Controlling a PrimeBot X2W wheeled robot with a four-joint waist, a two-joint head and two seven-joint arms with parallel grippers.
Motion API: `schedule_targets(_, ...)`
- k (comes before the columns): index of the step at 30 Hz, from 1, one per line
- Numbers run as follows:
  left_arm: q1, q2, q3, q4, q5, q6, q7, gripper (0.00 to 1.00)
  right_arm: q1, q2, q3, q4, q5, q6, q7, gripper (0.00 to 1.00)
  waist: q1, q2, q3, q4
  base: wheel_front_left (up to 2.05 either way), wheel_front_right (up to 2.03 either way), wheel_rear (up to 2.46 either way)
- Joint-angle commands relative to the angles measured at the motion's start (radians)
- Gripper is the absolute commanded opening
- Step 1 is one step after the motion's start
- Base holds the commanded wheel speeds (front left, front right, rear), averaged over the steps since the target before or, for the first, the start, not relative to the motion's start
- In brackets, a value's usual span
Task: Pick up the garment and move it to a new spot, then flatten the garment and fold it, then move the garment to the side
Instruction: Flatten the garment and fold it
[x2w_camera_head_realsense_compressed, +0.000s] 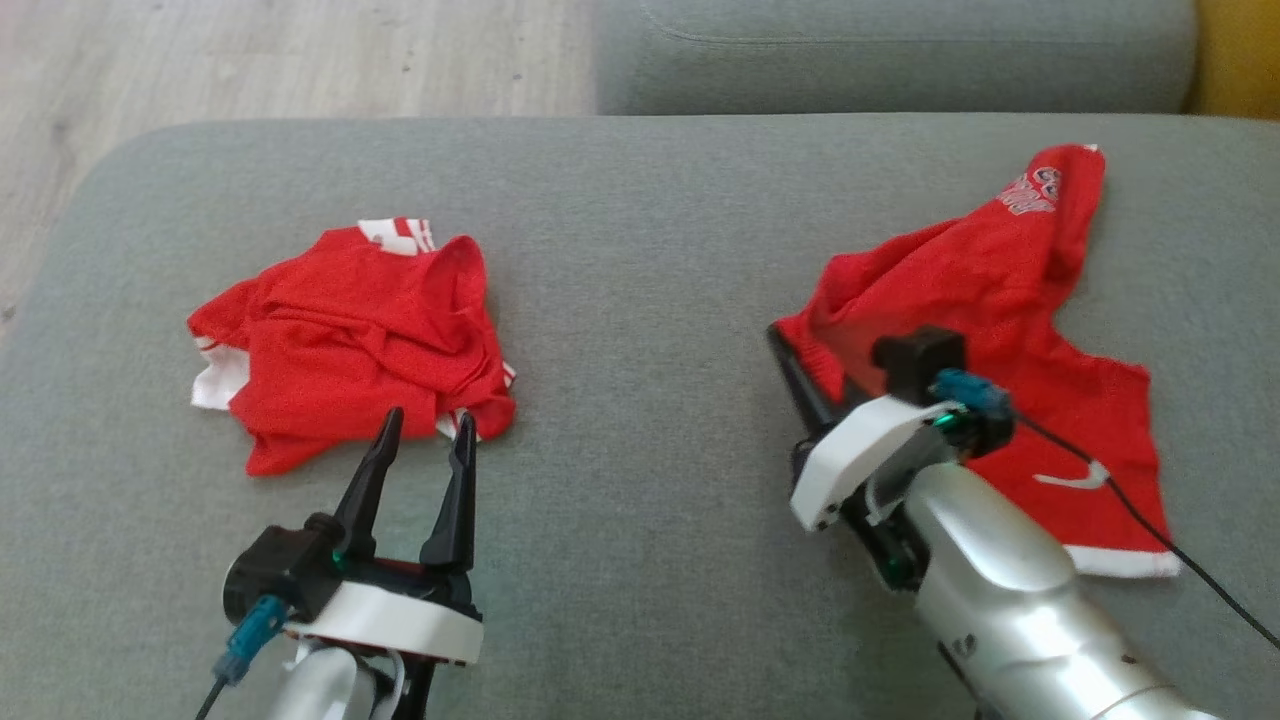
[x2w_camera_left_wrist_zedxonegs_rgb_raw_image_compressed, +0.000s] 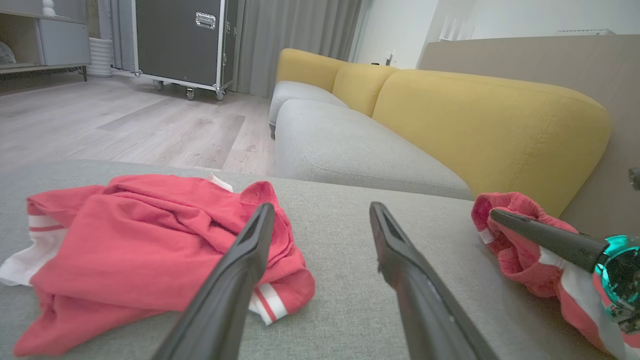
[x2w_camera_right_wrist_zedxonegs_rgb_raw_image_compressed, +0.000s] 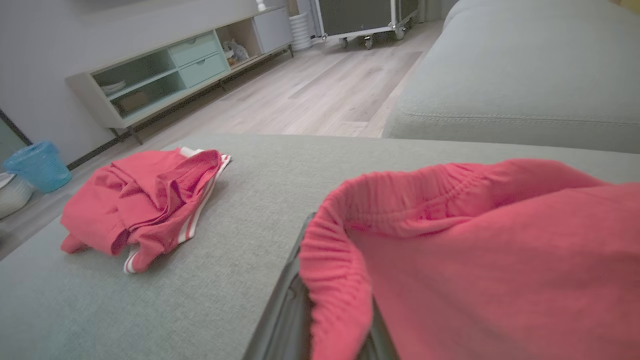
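Two red garments lie on the grey cushion. On the right, red shorts with a white swoosh are spread out, their elastic waistband draped over my right gripper, which is shut on that waistband edge. One dark finger shows under the cloth; the other is hidden. On the left lies a crumpled red shirt with white stripes. My left gripper stands open just at the shirt's near edge, nothing between its fingers.
Wooden floor lies beyond the cushion's left and far-left edge. A second grey seat with a yellow backrest stands behind. A black wheeled case, a sideboard and a blue bin are across the room.
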Motion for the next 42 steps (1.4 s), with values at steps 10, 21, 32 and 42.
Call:
schedule_targets(10, -0.034, 0.016, 0.049, -0.02, -0.004, 0.002, -0.01, 1.0, -0.057, 0.011, 0.178, -0.003, 0.086, -0.001, 0.002, 1.0, 0.0, -0.0001, -0.014, -0.005, 0.0, 0.0, 0.0)
schedule_targets(21, -0.021, -0.002, 0.092, -0.053, 0.004, 0.002, -0.01, 1.0, -0.028, 0.01, -0.076, 0.017, -0.055, -0.001, -0.058, 1.0, 0.0, -0.0001, -0.045, -0.13, 0.0, 0.0, 0.0)
schedule_targets(32, -0.03, -0.015, 0.091, -0.082, 0.007, 0.002, -0.01, 1.0, 0.356, 0.01, -0.532, -0.443, -0.349, -0.001, -0.059, 1.0, 0.0, -0.0001, -0.036, -0.216, 0.0, 0.0, 0.0)
schedule_targets(42, -0.028, 0.004, 0.085, -0.074, 0.001, 0.002, -0.01, 1.0, 0.461, 0.011, -0.508, -0.501, -0.327, -0.001, -0.059, 1.0, 0.0, -0.0001, -0.023, -0.248, 0.0, 0.0, 0.0)
